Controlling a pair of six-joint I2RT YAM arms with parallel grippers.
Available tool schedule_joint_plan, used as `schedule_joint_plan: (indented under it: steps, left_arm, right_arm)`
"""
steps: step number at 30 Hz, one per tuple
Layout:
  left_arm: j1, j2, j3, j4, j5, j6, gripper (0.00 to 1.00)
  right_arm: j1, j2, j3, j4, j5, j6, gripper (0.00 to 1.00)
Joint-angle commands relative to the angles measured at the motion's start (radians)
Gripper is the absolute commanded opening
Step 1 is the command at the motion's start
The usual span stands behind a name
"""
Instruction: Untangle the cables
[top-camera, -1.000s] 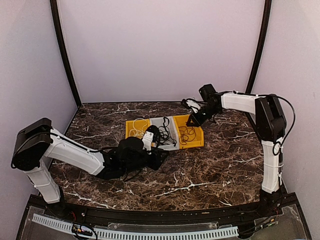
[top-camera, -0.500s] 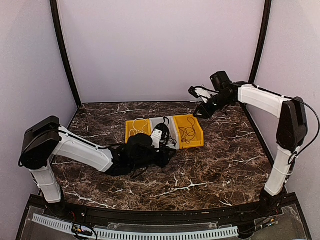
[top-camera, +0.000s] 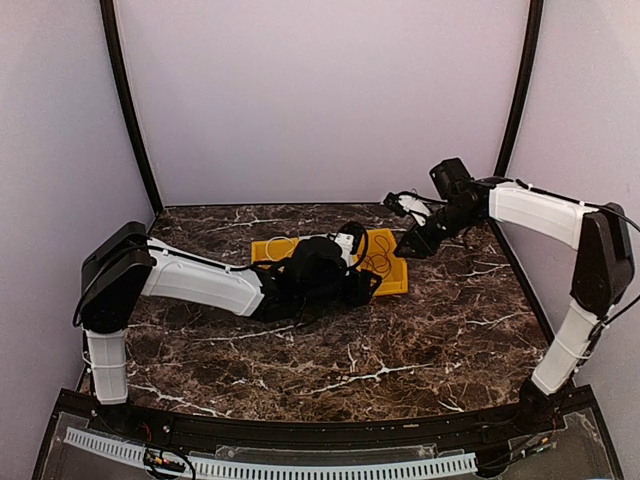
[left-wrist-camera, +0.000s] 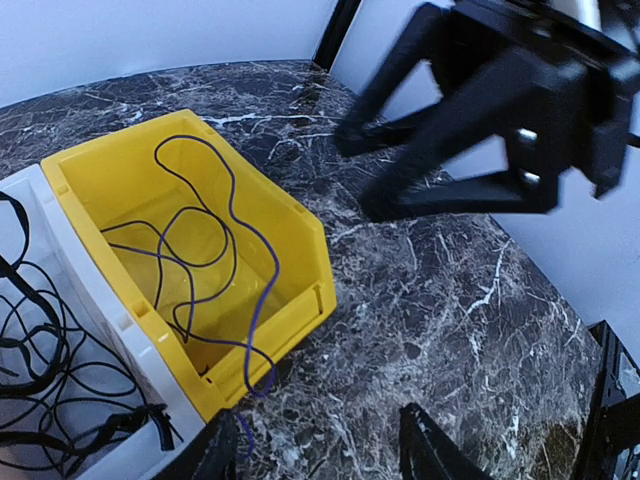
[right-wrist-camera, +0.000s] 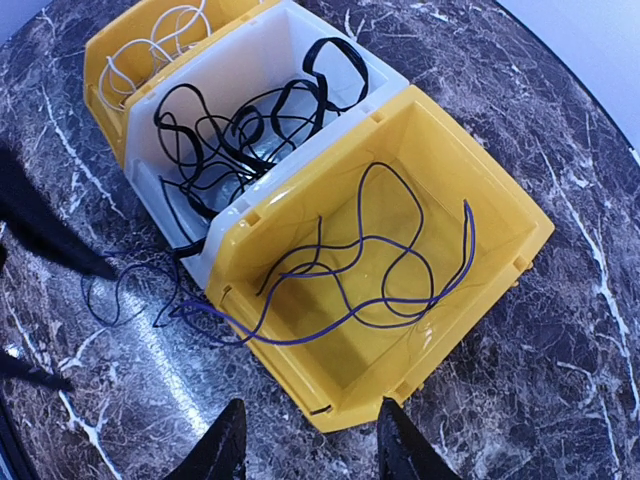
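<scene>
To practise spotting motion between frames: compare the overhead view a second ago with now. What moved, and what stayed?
The left hand swept rightward over the bins and hangs open near the right yellow bin. The right hand drew back rightward off that bin, open and empty. The bins and their cables stayed put.

The worktop is dark brown marble streaked with white veins. One yellow bin holds the white cable. The white bin beside it holds the black cables, and the other yellow bin holds a dark purple cable.
</scene>
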Motion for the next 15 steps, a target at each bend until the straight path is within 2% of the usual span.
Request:
schedule_joint_plan:
  steps: [1,8,10,15]
  left_arm:
    - [0.051,0.041,0.08,-0.113,0.06,-0.076,0.53]
    - [0.092,0.144,0.225,-0.161,0.215,-0.021,0.49]
    - [0.098,0.17,0.26,-0.183,0.248,-0.008,0.45]
    - [0.108,0.195,0.288,-0.182,0.269,-0.006,0.15]
  right_arm:
    - [-0.008,-0.146,-0.081,0.012,-0.007,-0.028,0.41]
    - [-0.031,-0.315,-0.201,0.017,0.02,-0.022,0.41]
    - [-0.038,-0.341,-0.216,0.019,0.025,-0.019,0.41]
    - [-0.061,-0.381,-0.232,0.013,0.03,-0.016,0.39]
